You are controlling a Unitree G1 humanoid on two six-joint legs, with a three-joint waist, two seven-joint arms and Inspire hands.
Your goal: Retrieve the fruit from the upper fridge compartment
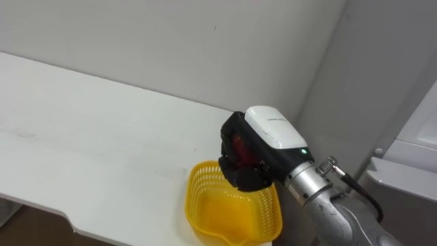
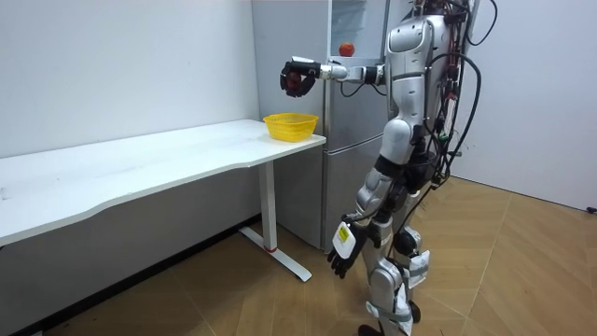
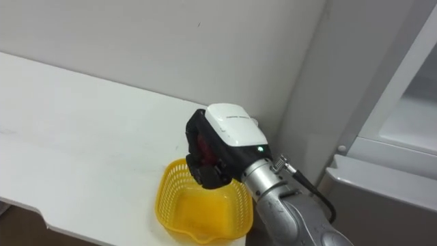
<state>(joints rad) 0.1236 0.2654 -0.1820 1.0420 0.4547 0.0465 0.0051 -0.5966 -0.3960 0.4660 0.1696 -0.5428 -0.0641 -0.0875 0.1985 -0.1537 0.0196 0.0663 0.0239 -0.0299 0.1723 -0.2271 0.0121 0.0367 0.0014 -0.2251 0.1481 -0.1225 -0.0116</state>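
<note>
Across the eye views, from nine o'clock to the centre, we see the long white table (image 1: 82, 137), set against a pale wall. At its three o'clock end, just beside it, stands the grey fridge (image 2: 347, 131), and in the room view its upper compartment looks open. The robot stands upright on the wooden floor in front of that fridge, at the table's end, with its chest toward the table.

On the tabletop, at the corner nearest the fridge, sits the yellow mesh basket (image 1: 198, 205), upright with its mouth up.

The right arm reaches out level from the shoulder over the table's end. We find the right hand (image 1: 263, 147) in the air above the basket, apart from its rim; in the eye views the basket lies at six o'clock of the hand. Its dark fingers are curled tight round the red round fruit (image 1: 239, 145), of which we catch only a patch of red between fingers and palm. The fruit is thus in the right hand, over the basket and outside the fridge.

The left hand (image 2: 340, 252) hangs low beside the thigh, at about seven o'clock of the robot's hips in the room view. Its fingers are loose, point at the floor and hold nothing.

Inside the upper compartment, at twelve o'clock of the outstretched forearm, a second small red round thing (image 2: 346, 49) rests on a shelf.
</note>
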